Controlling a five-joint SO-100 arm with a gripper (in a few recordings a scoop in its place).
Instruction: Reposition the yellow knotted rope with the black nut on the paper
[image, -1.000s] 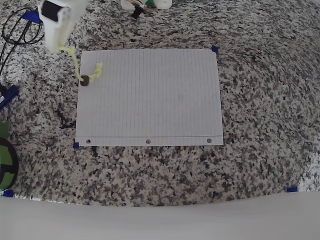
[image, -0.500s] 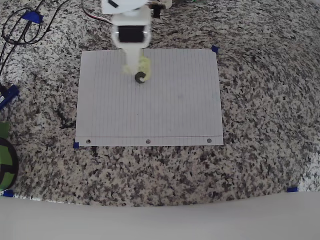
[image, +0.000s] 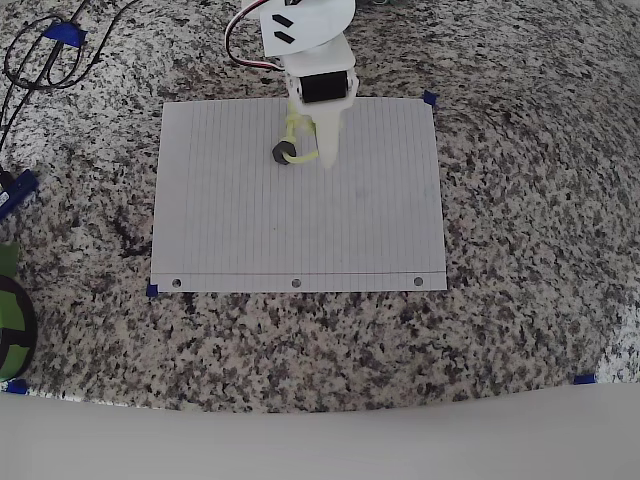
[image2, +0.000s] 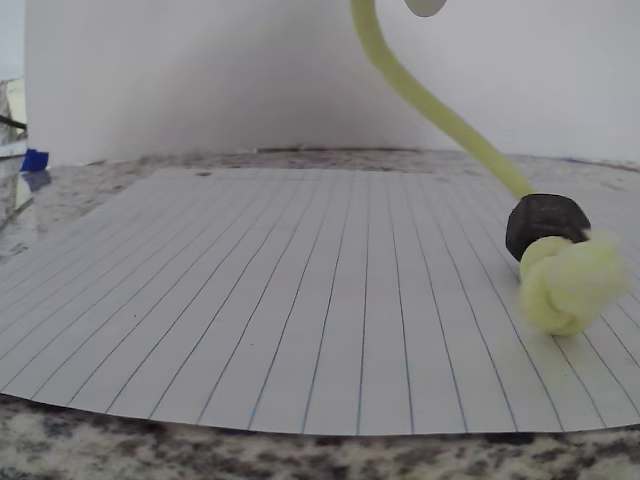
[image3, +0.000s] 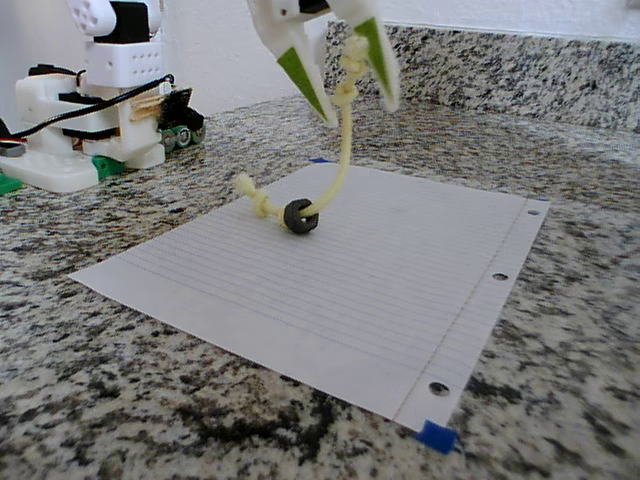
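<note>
A: Status? Where's the yellow knotted rope (image3: 340, 160)?

B: Hanging from the gripper (image3: 345, 75). In the fixed view the fingers look spread, with the upper knot lodged up between them; I can't tell whether they're actually clamping it or it's just caught. The lower end is on the paper (image: 300, 240), with the black nut (image: 282, 154) touching the sheet. Overhead, the nut is at about 11 o'clock from the sheet's centre, near the top edge.

A: And the bottom knot?

B: Wrist view shows it resting right against the nut, on the lined surface. The cord rises from there in a curve, so there's some slack.

A: How to finish cleanly?

B: My read: lower it slowly and lay the cord down along the sheet so the nut doesn't roll. Letting go from height risks the top end flopping past the 12 o'clock edge onto the granite counter (image: 520, 330).

A: Room?

B: Plenty toward 6 and 3 o'clock: bare paper, nothing on it. Tight toward 12, where the paper edge is close and the arm's base sits just beyond. The punched holes (image: 296, 283) at the 6 o'clock edge are well apart from the nut.
</note>
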